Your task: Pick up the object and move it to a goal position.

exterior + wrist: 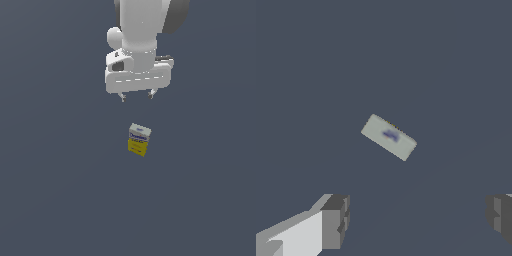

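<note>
The object is a small carton [139, 139] with a white-grey upper part carrying blue lettering and a yellow lower part. It stands upright on the dark grey floor near the middle of the exterior view. In the wrist view I see its grey top face [388, 136] from above, turned at an angle. My gripper [137, 96] hangs well above the carton, slightly behind it, with its fingers spread wide apart and nothing between them. In the wrist view the gripper [418, 217] shows both fingertips [336, 220] far apart, and the carton lies off the line between them.
A flat dark grey floor [50, 190] fills both views. No other objects show.
</note>
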You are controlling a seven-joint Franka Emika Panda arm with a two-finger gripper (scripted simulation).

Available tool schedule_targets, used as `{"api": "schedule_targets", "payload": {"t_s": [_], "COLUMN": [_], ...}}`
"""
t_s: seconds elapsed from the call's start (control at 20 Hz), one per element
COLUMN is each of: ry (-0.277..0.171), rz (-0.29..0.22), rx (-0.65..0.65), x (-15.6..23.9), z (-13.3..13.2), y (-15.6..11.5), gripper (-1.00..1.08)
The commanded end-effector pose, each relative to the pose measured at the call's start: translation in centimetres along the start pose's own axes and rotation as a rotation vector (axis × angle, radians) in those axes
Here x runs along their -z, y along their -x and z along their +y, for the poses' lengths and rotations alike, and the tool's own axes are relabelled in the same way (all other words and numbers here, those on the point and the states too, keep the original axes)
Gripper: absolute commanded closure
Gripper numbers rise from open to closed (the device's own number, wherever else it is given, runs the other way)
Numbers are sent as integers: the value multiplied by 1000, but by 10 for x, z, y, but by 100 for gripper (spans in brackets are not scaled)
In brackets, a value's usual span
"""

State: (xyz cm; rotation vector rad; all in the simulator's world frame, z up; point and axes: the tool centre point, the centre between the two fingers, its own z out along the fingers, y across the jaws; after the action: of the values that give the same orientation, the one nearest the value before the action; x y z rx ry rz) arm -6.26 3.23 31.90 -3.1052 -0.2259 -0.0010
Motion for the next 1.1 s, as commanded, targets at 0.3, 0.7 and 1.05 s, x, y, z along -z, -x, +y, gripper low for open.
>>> {"api": "schedule_targets", "payload": {"t_s": [0.3, 0.7, 1.05], "ry": [8, 16, 20], "rz": [-2, -6, -9], "rx": [191, 412, 606], "x": [-22, -48, -70], "z": [-1, -2, -4], "y": [-9, -18, -24], "gripper": [-92, -92, -92]}}
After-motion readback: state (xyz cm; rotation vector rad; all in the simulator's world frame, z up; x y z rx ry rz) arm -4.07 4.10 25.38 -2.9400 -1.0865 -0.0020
